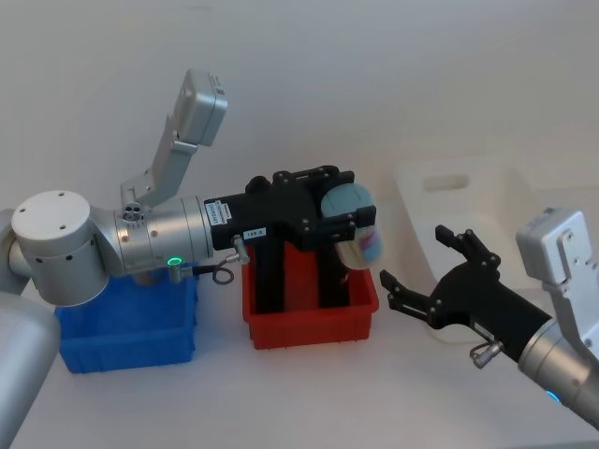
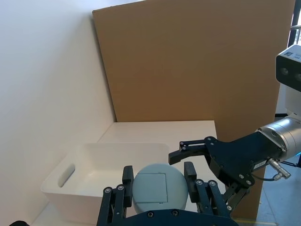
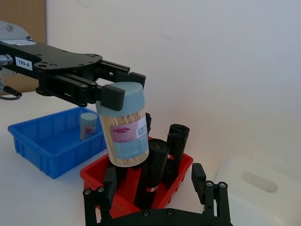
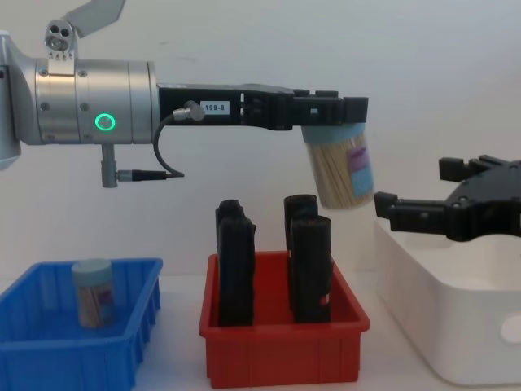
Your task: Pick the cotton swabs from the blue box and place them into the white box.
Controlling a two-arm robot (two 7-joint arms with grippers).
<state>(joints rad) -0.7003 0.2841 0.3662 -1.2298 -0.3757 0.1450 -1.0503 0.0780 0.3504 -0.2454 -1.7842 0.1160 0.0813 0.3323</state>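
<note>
Cotton swabs jar (image 4: 342, 171) clamped in left hand (image 4: 335, 112); tag (image 4: 216, 107) reads "199-8".

You're at what looks like a lab robot test bench. The red bin (image 4: 281, 354) sits on a plain white table (image 1: 281, 402), with the blue box (image 4: 122, 346) to its left and the white box (image 4: 440, 326) to its right. A bare white wall (image 4: 456, 65) rises behind it, and a brown cardboard sheet (image 2: 197, 66) stands as a screen past the white box.

Head view: high, downward. Chest view: low, side-on (close). Both share blue box (image 1: 126, 346), red bin (image 1: 314, 327).
</note>
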